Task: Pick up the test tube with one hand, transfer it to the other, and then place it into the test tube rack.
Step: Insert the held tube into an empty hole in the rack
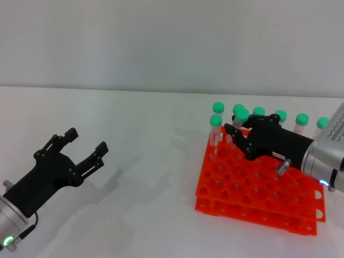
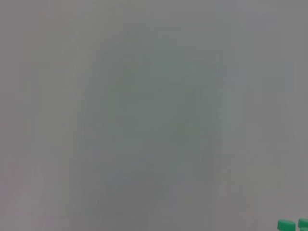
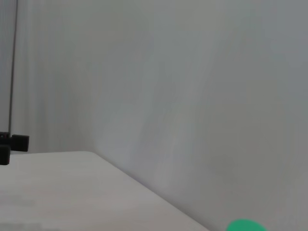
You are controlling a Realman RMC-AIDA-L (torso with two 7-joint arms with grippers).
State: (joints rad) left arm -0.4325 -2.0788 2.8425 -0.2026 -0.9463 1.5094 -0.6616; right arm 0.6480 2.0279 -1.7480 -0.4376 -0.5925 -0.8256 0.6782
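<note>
The right tool (image 1: 240,130), black with a small white label, is seen over the back rows of the test tube rack (image 1: 258,194), at about three o'clock in the head view. A test tube (image 1: 240,122) with a green cap is clenched between its fingers and held roughly upright above the rack's far left part; whether its lower end has entered a hole cannot be told. Just at nine o'clock of it, another green-capped tube (image 1: 216,131) is standing in the rack's far left corner. Further green caps (image 1: 302,119) are lined up along the rack's back edge, toward three o'clock. The right arm's silver wrist (image 1: 328,156), carrying a blue light, is found at the frame's right edge.

The orange two-tier rack is placed on the white desk (image 1: 145,161), most of its holes unfilled.

The left tool (image 1: 87,148) is held released, its two fingers spread apart, over the desk at about eight o'clock, well apart from the rack. A green light is shown on its arm.

In the left wrist view two green caps (image 2: 286,224) are visible at a corner. In the right wrist view one green cap (image 3: 245,225) is glimpsed.
</note>
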